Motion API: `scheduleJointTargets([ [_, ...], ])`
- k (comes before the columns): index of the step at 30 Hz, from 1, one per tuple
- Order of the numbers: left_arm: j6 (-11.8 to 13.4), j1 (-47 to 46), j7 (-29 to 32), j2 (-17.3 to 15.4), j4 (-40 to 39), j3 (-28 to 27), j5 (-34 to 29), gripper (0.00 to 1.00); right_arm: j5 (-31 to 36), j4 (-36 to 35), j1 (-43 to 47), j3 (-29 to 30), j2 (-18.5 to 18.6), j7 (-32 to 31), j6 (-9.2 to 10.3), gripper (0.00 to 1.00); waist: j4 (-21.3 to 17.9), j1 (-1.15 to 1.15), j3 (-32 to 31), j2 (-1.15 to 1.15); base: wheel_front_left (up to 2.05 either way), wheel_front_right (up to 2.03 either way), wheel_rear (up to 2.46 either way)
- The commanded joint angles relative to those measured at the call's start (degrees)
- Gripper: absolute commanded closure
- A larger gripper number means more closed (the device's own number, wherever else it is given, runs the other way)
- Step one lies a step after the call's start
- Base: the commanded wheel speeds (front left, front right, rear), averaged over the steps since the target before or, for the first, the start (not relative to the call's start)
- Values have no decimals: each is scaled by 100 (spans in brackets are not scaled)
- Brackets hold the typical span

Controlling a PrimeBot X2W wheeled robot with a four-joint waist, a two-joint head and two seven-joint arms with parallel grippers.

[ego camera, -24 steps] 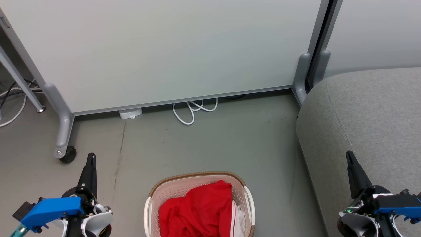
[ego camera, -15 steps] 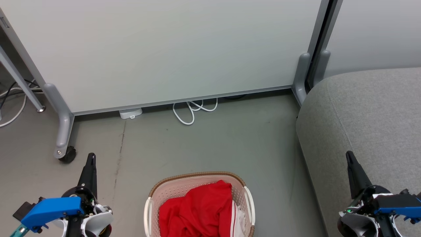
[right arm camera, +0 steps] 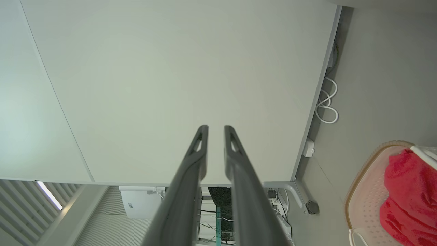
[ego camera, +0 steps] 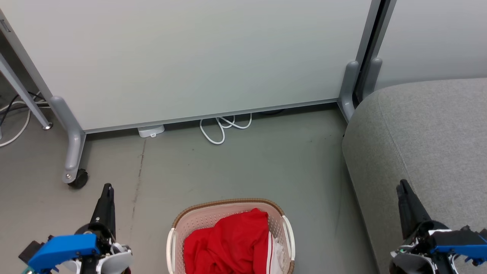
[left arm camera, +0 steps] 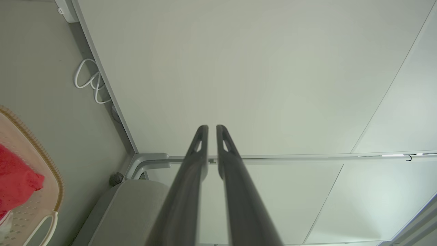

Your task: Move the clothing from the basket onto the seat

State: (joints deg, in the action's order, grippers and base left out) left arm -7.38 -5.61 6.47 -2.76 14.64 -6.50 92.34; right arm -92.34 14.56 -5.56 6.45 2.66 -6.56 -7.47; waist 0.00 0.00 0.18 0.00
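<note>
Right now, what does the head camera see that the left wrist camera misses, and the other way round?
The head view adds the right gripper, slightly open, and a black caster under the left panel foot. The left wrist view adds more of the grey post between the two white panels, well past where the head view cuts it off. Both share the basket, the red clothing, the grey seat, the looped white cable and the slightly open left gripper.
</note>
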Motion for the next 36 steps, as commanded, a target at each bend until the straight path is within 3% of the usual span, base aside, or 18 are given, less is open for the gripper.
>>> scheduleJointTargets([
  [1, 1, 60, -6, 11, 52, 3, -1, 0, 3, 64, 49, -6, -11, 5, 1, 0, 0, 0, 1, 0, 0, 0, 0],
  [8, 0, 65, -185, 22, 61, 86, -165, 0, 191, 76, 63, -30, -16, 186, 6, 0, 1, 0, 9, 0, 0, 0, 0],
  [15, 0, -9, -352, 17, -17, 117, -842, 0, 768, -38, 28, -73, -11, 353, 5, 0, -3, 0, 23, 0, 0, 0, 0],
  [36, 372, -175, -855, 0, -250, 783, -3617, 0, 3302, -290, -30, -341, 2, 859, 2, 0, 13, 0, 83, 0, 0, 0, 0],
])
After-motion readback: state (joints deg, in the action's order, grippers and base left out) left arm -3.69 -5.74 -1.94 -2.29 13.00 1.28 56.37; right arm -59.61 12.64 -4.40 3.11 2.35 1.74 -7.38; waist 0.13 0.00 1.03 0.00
